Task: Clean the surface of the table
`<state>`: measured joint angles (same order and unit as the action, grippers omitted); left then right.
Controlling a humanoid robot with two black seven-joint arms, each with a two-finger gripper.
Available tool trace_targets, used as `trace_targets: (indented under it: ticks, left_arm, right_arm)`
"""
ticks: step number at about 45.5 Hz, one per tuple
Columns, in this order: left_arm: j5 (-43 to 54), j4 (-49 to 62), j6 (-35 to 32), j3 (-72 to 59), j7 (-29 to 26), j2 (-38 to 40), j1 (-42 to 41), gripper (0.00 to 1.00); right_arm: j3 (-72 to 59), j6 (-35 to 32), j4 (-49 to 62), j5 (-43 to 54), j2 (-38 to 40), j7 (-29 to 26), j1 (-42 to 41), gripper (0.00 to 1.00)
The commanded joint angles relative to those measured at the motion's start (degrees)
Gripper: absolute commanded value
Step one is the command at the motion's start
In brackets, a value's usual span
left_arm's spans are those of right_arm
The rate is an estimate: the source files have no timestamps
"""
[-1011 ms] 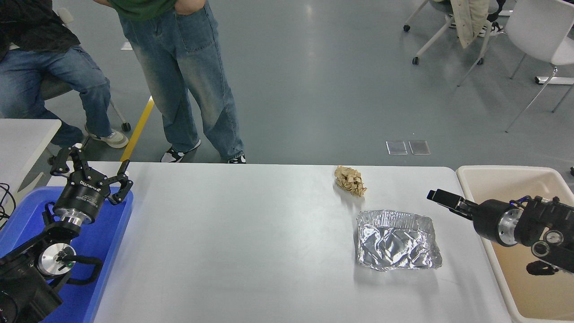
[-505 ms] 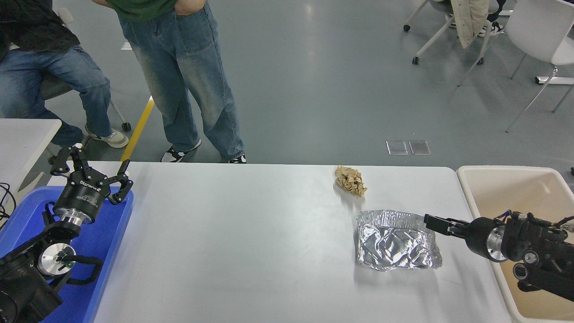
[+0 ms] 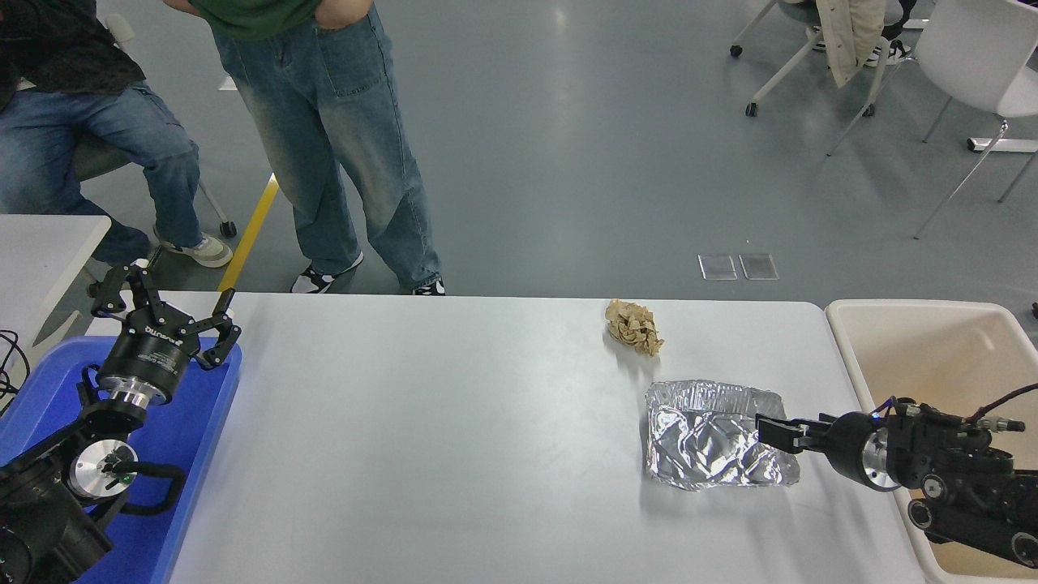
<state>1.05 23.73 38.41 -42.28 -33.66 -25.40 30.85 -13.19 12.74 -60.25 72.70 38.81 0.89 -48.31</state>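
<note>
The black left gripper [image 3: 166, 312] was seen parked at the lower left, its fingers spread wide with nothing between them, above a blue plastic tray [image 3: 199, 422]. To its right, the large matte white table surface [image 3: 422, 438] stretched across the view to the right gripper. Two people in blue jeans [image 3: 340, 146] were placed beyond the table's far edge. A crumpled brown paper wad [image 3: 634, 326] lay beyond and to the left of the black right gripper [image 3: 774, 430]. A crushed silver foil tray [image 3: 709, 438] lay on the table, its right rim beneath the right gripper's fingertips. How far those fingers were parted could not be told. Behind that gripper's arm, a beige plastic bin [image 3: 932, 341] was set against the table's right end.
</note>
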Motion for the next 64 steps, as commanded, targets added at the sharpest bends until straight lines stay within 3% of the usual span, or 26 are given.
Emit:
trace_targets:
  ticks: [1,20,30,37,45,54,64]
  left_arm:
    - [0.0,0.0,0.0,0.0,0.0,0.0,0.1,1.00]
    - [0.0,0.0,0.0,0.0,0.0,0.0,0.0,1.00]
    - [0.0,0.0,0.0,0.0,0.0,0.0,0.0,1.00]
    - [0.0,0.0,0.0,0.0,0.0,0.0,0.0,1.00]
    - [0.0,0.0,0.0,0.0,0.0,0.0,0.0,1.00]
    - [0.0,0.0,0.0,0.0,0.0,0.0,0.1,1.00]
    - [0.0,0.0,0.0,0.0,0.0,0.0,0.1,1.00]
  right_arm:
    - [-2.0,0.3,2.8,0.1,-0.8,1.3,-0.3,1.00]
    - [-1.8,0.3,2.2,-0.5,-3.0,2.8,0.1,0.98]
    - [-2.0,0.4,2.8,-0.5,-4.3,2.9,0.8,0.86]
    - [-2.1,0.4,2.7,0.1,-4.4,4.4,0.9,0.61]
    - [-2.8,0.3,2.8,0.1,-4.2,6.4,0.2,0.41]
    - [-4.6,0.3,2.8,0.1,-4.0,7.0,-0.3,0.00]
    - [-5.4,0.2,3.6,0.0,-3.8,8.1,-0.9,0.00]
